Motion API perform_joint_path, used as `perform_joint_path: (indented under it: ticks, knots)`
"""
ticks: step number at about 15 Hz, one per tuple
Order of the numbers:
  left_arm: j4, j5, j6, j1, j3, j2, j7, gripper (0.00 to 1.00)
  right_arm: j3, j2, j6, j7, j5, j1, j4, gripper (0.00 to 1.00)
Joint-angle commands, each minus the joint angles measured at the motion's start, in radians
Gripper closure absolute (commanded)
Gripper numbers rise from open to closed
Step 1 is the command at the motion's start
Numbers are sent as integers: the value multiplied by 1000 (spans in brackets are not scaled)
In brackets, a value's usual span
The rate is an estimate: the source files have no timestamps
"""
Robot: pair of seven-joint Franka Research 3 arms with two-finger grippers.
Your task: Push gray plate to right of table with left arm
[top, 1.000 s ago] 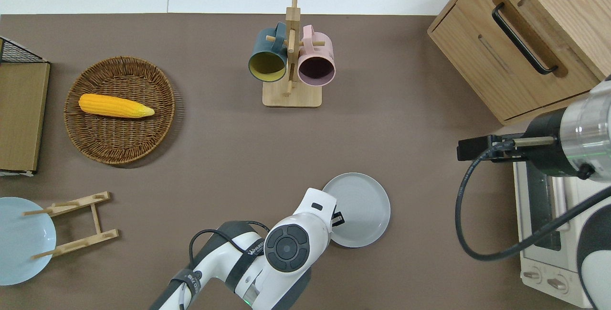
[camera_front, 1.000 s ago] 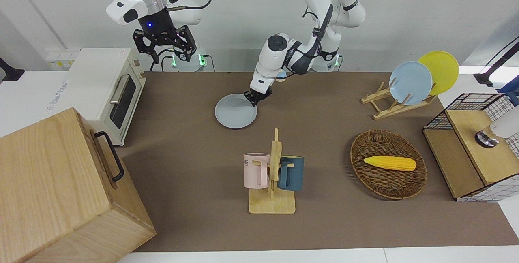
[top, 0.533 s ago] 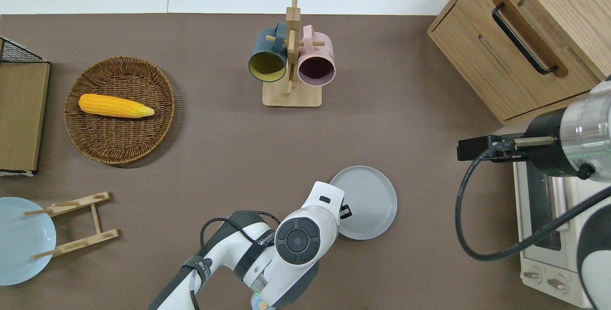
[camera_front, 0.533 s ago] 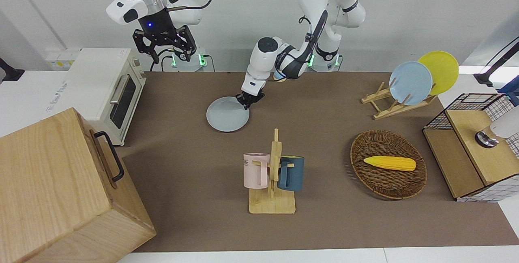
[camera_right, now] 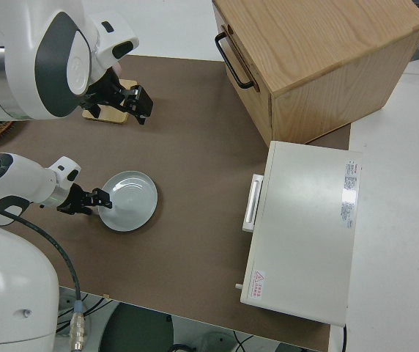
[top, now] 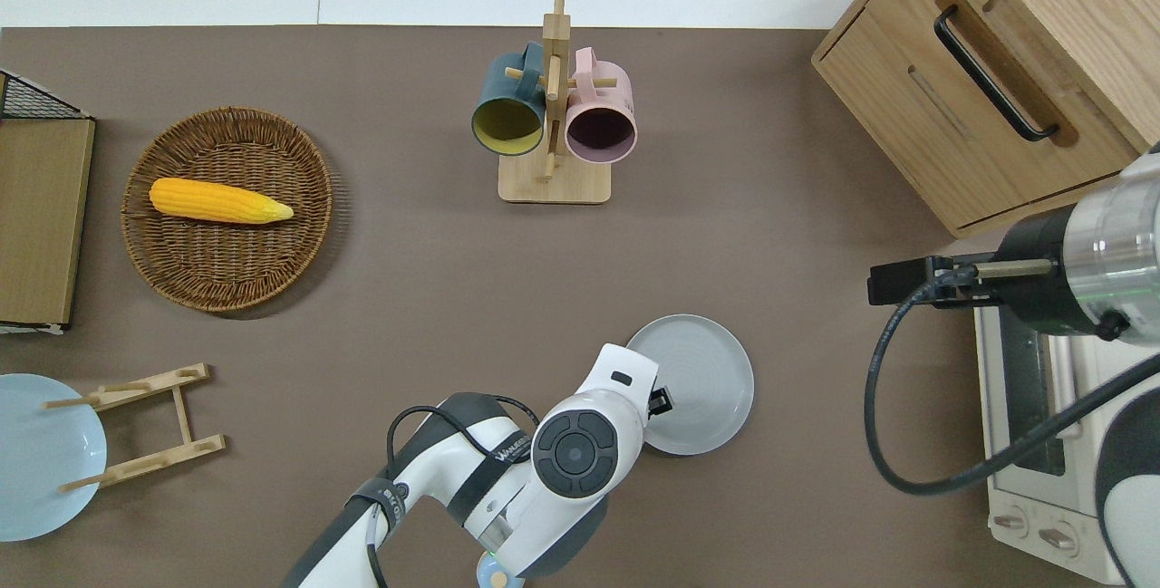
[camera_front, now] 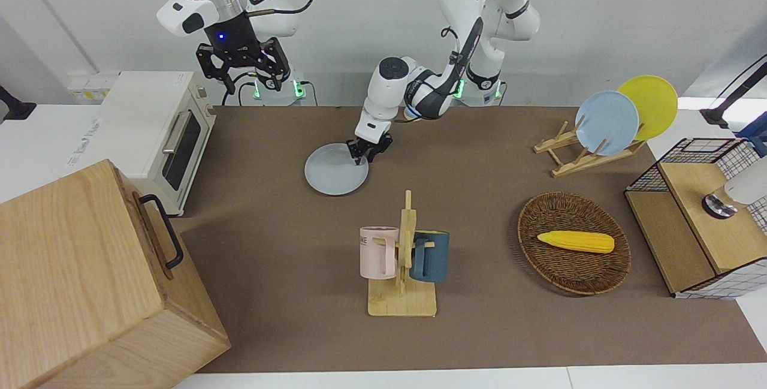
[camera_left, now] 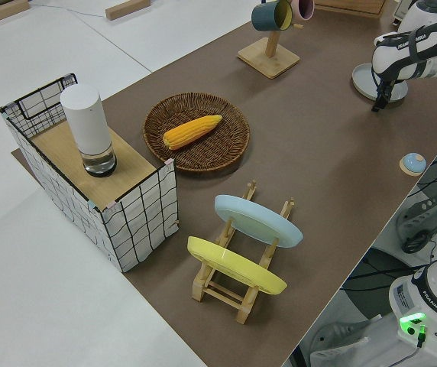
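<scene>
The gray plate [camera_front: 332, 176] lies flat on the brown table [camera_front: 269, 227], nearer to the robots than the mug rack and toward the right arm's end from the middle. My left gripper [camera_front: 364, 154] is low at the plate's rim, on the side toward the left arm's end, and points down at it. The overhead view puts this gripper [top: 660, 400] over that same edge of the plate [top: 702, 384]. The arm's white wrist hides part of the rim there. My right gripper [camera_front: 244, 76] is parked and stands open with nothing in it.
A white toaster oven [camera_front: 159, 131] and a wooden cabinet [camera_front: 90, 275] stand at the right arm's end. The mug rack [camera_front: 402, 257] holds a pink and a blue mug. A wicker basket [camera_front: 569, 269] with corn, a plate rack [camera_front: 575, 158] and a wire box [camera_front: 701, 221] stand toward the left arm's end.
The left gripper and the gray plate slid together toward the right arm's end of the table and slightly away from the robots. Over the last half second both barely moved. The right arm stayed still.
</scene>
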Motion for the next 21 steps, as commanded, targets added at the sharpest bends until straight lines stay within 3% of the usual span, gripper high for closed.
perform_joint_path:
  ticks: [1, 5, 9, 15, 21]
  knots:
    - [28, 33, -99, -9, 12, -36, -24, 7, 3, 6, -5, 2, 16, -6, 14, 5]
    - [28, 35, -223, -1, 21, -96, 94, 7, 3, 6, -5, 2, 16, -6, 14, 5]
    - [27, 22, -318, 82, 23, -165, 195, 7, 4, 6, -5, 2, 16, -6, 14, 5]
    - [14, -11, -452, 241, 23, -285, 384, 7, 4, 6, -5, 2, 16, -6, 14, 5]
    - [14, -11, -501, 431, 25, -342, 583, 7, 3, 6, -5, 2, 16, -6, 14, 5]
